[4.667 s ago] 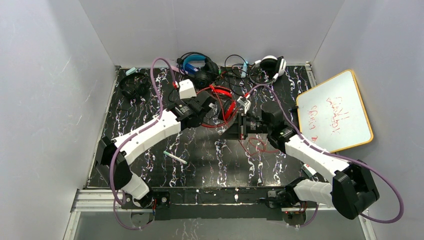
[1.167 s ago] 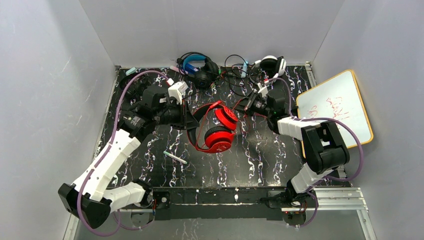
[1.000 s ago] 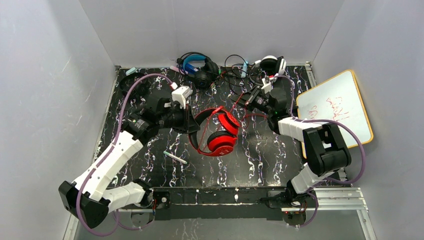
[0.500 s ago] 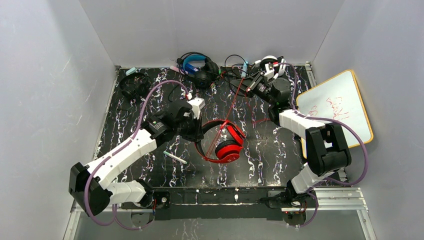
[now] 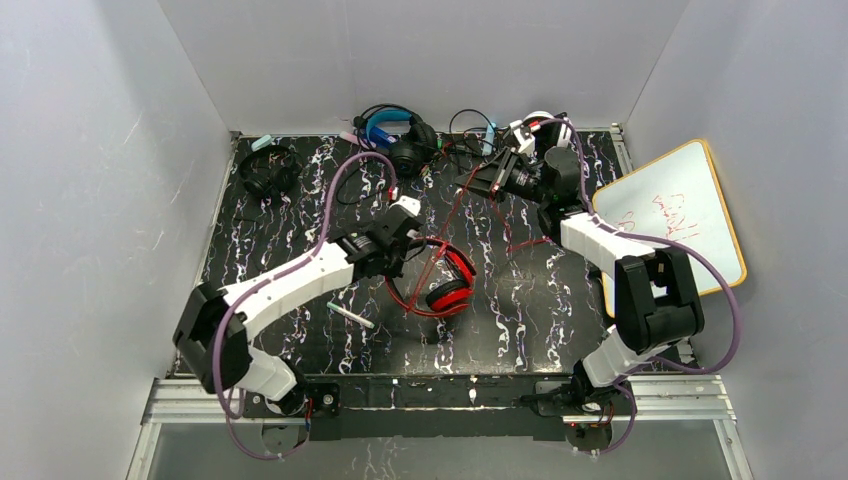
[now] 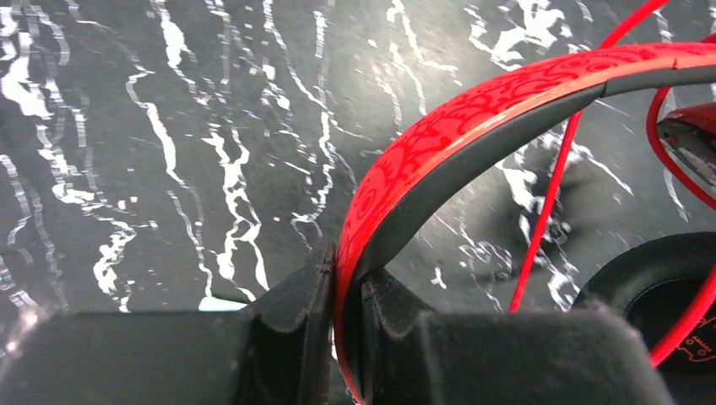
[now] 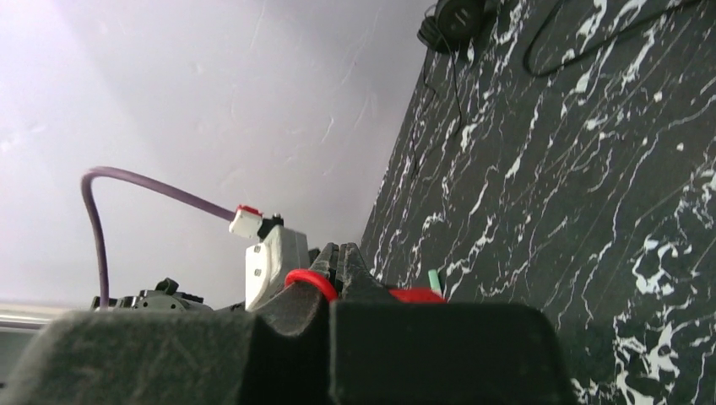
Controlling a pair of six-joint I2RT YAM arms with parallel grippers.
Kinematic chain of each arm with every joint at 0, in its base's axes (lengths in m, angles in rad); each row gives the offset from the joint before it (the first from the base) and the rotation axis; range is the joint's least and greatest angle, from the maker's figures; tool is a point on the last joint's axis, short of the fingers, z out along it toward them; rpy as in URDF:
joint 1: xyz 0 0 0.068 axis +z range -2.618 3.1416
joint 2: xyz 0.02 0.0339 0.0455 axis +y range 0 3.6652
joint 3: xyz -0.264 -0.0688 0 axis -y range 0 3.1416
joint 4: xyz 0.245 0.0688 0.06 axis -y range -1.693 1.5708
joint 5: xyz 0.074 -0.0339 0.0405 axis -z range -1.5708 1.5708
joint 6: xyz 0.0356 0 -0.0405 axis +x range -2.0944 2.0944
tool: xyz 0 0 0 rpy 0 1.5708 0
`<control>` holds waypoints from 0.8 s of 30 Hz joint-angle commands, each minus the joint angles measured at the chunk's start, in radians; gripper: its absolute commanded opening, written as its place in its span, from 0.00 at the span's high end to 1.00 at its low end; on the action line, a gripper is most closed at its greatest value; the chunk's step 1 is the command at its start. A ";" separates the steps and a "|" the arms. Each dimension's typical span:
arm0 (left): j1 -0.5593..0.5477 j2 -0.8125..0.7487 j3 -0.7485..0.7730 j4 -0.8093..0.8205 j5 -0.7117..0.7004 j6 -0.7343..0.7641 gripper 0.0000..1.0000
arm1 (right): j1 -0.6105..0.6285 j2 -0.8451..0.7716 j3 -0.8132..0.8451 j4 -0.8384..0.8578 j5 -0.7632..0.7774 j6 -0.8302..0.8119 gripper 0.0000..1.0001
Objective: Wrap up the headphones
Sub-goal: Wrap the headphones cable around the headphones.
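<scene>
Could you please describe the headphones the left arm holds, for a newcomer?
On the black marbled table, look near the middle, where the left gripper pinches a headband. Those red headphones are the only glossy red pair; the blue-banded pair and black pair lie farther back.

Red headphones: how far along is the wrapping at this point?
Done: nothing looks wrapped. In hand: the left gripper clamps the headband of the red headphones while the right gripper holds their cable taut toward the back. Left: winding that cable, then the blue-banded pair and black pair, cables loose.
</scene>
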 commanded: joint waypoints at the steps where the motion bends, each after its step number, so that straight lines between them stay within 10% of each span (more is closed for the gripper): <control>1: -0.013 0.075 0.097 -0.137 -0.293 -0.088 1.00 | -0.004 -0.099 0.058 -0.085 -0.059 -0.077 0.99; 14: -0.011 0.385 0.400 -0.417 -0.726 -0.574 1.00 | 0.104 -0.241 -0.012 -0.252 -0.053 -0.102 0.99; 24: 0.146 0.504 0.617 -0.370 -0.536 -0.644 1.00 | 0.182 -0.377 -0.084 -0.418 0.003 -0.174 0.99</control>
